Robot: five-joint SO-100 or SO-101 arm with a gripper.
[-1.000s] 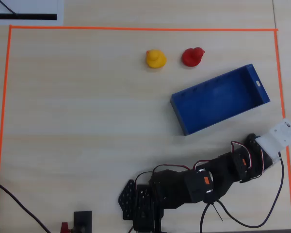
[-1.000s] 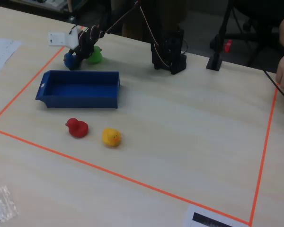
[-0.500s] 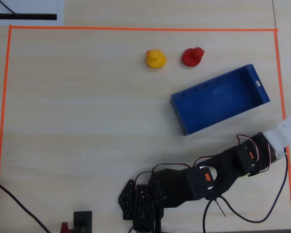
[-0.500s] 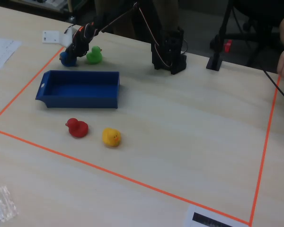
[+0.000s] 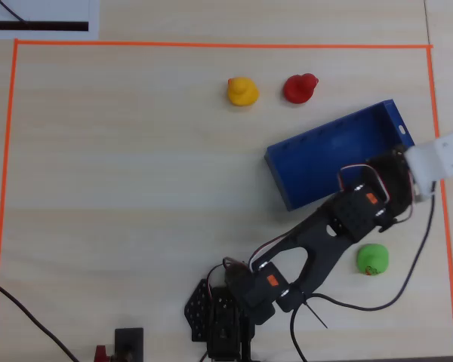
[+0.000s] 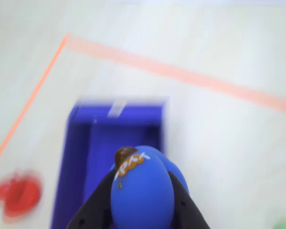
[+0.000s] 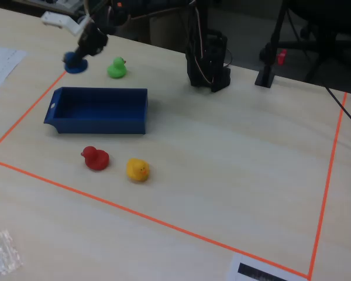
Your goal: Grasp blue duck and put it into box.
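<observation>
Smooth glossy blue duck (image 6: 143, 191), matt plastic box (image 7: 99, 111), pale wood-grain table (image 7: 234, 152).

The arm (image 5: 317, 241) reaches from its base (image 7: 207, 61) out past the far long side of the box (image 7: 99, 111) in the fixed view, wrist bent downward. Its gripper (image 6: 143, 200) slants down by the box's far end in the wrist view, both black fingers (image 6: 97, 210) clamped on the duck (image 6: 143, 191).
</observation>
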